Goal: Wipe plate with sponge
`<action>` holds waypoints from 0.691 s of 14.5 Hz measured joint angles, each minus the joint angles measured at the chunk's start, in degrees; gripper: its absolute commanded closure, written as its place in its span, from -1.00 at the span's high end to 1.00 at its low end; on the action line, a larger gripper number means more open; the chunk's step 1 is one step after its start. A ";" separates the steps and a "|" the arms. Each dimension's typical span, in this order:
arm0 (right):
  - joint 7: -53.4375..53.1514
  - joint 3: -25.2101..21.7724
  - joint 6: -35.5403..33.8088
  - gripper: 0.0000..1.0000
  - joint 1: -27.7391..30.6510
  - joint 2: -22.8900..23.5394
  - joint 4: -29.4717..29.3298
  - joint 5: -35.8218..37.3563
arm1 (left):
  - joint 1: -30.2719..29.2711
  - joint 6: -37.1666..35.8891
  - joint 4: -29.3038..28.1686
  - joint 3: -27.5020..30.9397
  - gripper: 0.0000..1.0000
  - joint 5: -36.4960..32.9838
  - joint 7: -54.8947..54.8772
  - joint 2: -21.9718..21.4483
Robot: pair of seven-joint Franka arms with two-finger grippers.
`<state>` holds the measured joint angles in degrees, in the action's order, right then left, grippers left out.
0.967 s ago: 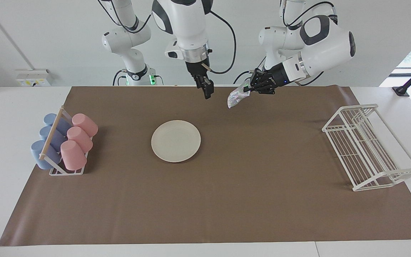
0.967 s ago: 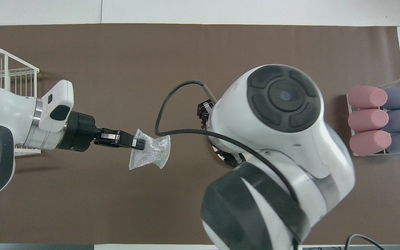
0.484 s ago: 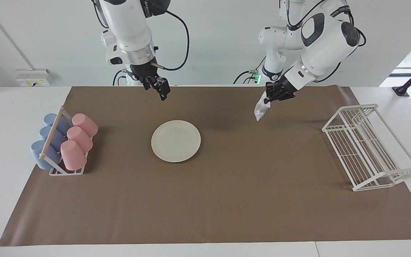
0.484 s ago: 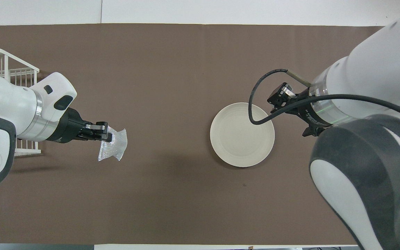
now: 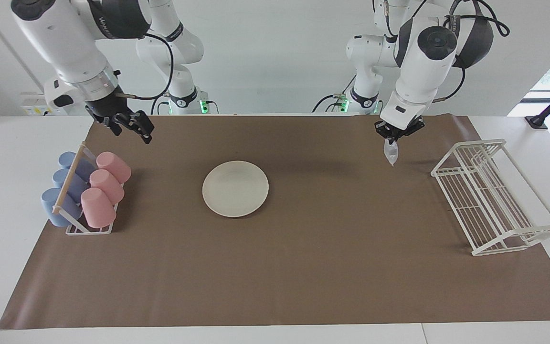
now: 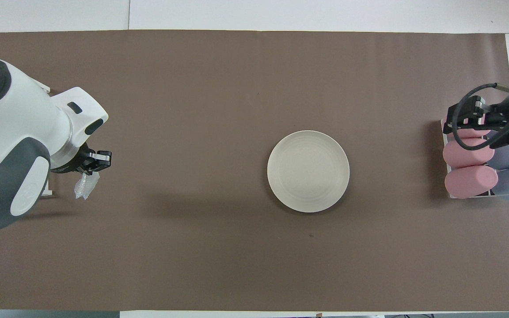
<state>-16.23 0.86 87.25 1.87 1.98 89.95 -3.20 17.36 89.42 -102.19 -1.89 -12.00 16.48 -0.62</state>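
Left hand (image 5: pixel 392 138) pinching hanging sponge (image 5: pixel 390 153) above table (image 5: pixel 332 267) near left-arm edge. Right hand (image 5: pixel 137 126) gaping wide near right-arm edge. Plate (image 5: pixel 235 188) lying at table centre.

You have a cream-white plate (image 5: pixel 235 188) at the centre of the frame, with faint concentric rings showing in the overhead view (image 6: pixel 308 171). It sits on a plain brown mat (image 5: pixel 303 267) that covers a white table (image 5: pixel 7 200). In the upper right of the facing view, a silvery, translucent sponge (image 5: pixel 390 153) with a wrinkly sheen hangs from the black left end effector (image 5: pixel 392 137); the arm above it is white with dark grey patches. At the left, the cup rack (image 5: pixel 72 224) is white wire with a pale wooden bar, and it carries three pink cups (image 5: pixel 105 188) and three dusty-blue cups (image 5: pixel 62 188). At the right, the dish rack (image 5: pixel 490 196) is white wire. The right end effector (image 5: pixel 134 128) is black.
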 measured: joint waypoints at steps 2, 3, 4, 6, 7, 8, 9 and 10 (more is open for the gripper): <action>2.60 0.23 -0.42 0.88 0.04 -0.16 0.64 -0.01 | 1.81 -4.01 3.15 -0.03 -1.00 -9.04 0.69 3.46; 2.73 0.72 -0.42 0.88 -0.30 -0.35 1.07 -0.01 | 2.38 -5.57 4.29 -0.07 -1.00 -13.36 0.92 5.10; 3.06 1.16 -0.42 0.89 -0.71 -0.54 1.37 -0.01 | 2.81 -6.73 5.00 -0.07 -1.00 -17.91 1.01 6.61; 6.48 0.52 -0.42 0.89 -2.13 -0.72 1.44 -0.01 | 3.47 -7.46 5.48 -0.09 -1.00 -26.57 1.15 9.27; 9.21 -1.24 -0.42 0.89 -3.69 -0.77 1.42 0.00 | 3.52 -7.68 5.53 -0.10 -1.00 -30.55 1.24 10.36; 11.31 -2.94 -0.42 0.91 -4.82 -0.78 1.42 0.00 | 3.51 -8.00 5.53 -0.06 -1.00 -34.76 1.24 11.40; 12.56 -3.93 -0.39 0.91 -5.20 -0.78 1.41 0.00 | 3.51 -8.18 5.55 -0.01 -1.00 -38.55 1.24 12.62; 13.33 -4.41 -0.30 0.93 -5.22 -0.77 1.30 0.00 | 3.50 -8.18 5.56 0.10 -1.00 -41.74 1.46 13.91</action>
<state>-2.90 -3.54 86.94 -3.35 1.21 91.26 -3.20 20.86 81.23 -96.63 -1.79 -53.74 17.94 13.28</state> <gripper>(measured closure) 0.040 0.960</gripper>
